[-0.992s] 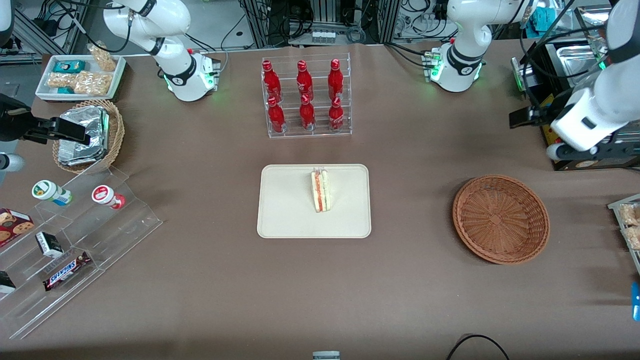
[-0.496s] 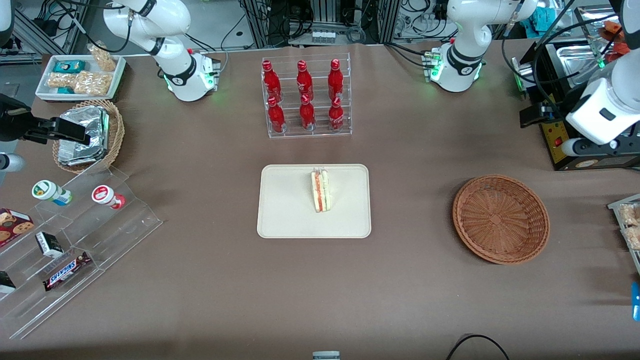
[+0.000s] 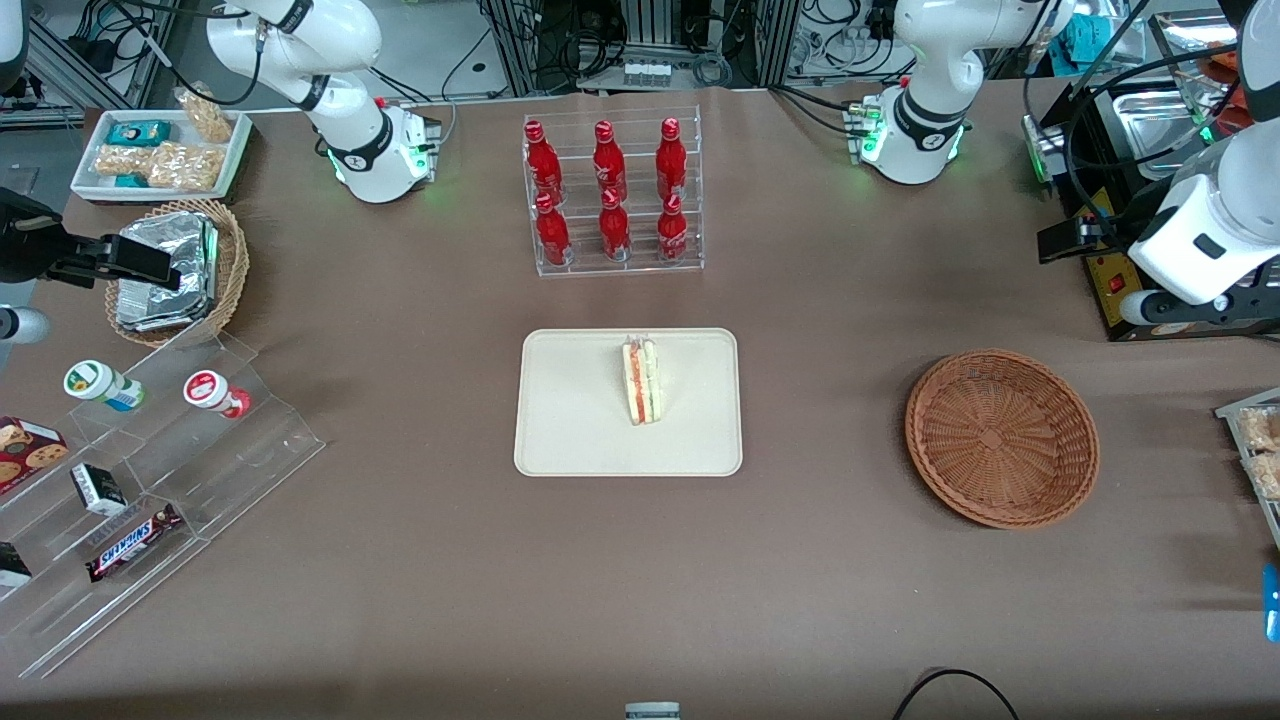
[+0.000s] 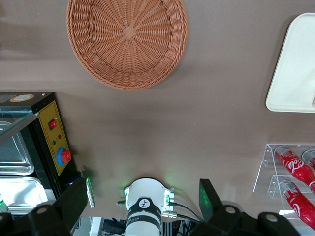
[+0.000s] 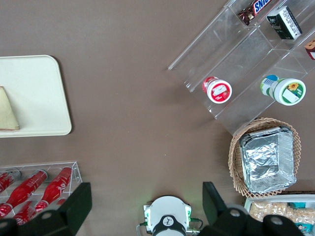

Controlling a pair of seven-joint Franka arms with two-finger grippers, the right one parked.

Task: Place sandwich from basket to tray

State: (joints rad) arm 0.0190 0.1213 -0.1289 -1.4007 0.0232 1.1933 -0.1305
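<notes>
1. Right, front view first: the sandwich [image 3: 641,380] stands on edge on the tray [image 3: 570,400], in the half of it farther from the camera. The tray lies mid-counter [image 3: 400,560].
2. Well apart from it, toward the working arm's end, lies the basket [image 3: 1002,437]. The sandwich and the basket do not touch.
3. Up at that same end, the left arm [image 3: 1205,235] hangs over the counter's edge, farther from the camera than the basket and close to a black control box [image 3: 1110,280]. I cannot tell how the jaws stand from this angle.
4. A clear rack of red bottles [image 3: 612,195] stands farther from the camera than the tray.
5. Now the left wrist view: the jaws stand wide apart and grip nothing. They are high above the counter, with the arm's own base [image 4: 143,209] showing between them.
6. Also in this view are the basket [image 4: 128,42], a corner of the tray [image 4: 295,64], the bottles [image 4: 295,169] and the control box [image 4: 51,142].
7. Finally, the right wrist view: a pale corner of the sandwich [image 5: 7,110] sits on the tray [image 5: 34,88]. A tan basket with a foil packet [image 5: 266,157] and a stepped clear shelf of snacks [image 5: 246,64] lie toward the parked arm's end.
</notes>
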